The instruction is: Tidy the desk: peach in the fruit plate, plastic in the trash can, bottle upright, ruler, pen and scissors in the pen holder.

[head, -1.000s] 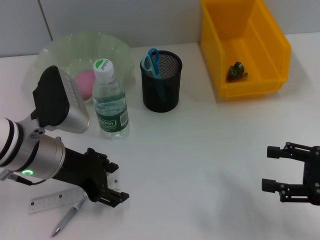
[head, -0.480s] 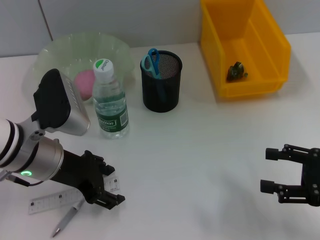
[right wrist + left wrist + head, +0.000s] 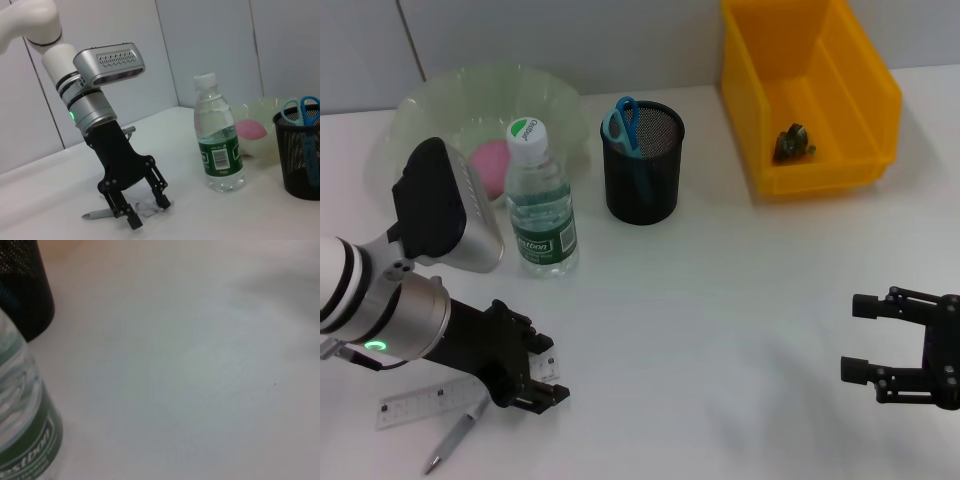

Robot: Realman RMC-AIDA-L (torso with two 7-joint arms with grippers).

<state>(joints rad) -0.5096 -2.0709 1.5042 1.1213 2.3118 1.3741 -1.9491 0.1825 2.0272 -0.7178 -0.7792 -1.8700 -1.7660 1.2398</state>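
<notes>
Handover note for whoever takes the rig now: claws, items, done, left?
Left claw: open, low over the ruler and pen at the table's near left. Right claw: open, empty, idle at near right.
Done: peach in plate, bottle upright, scissors in holder, plastic in yellow bin.
Left: ruler and pen into the holder.
</notes>
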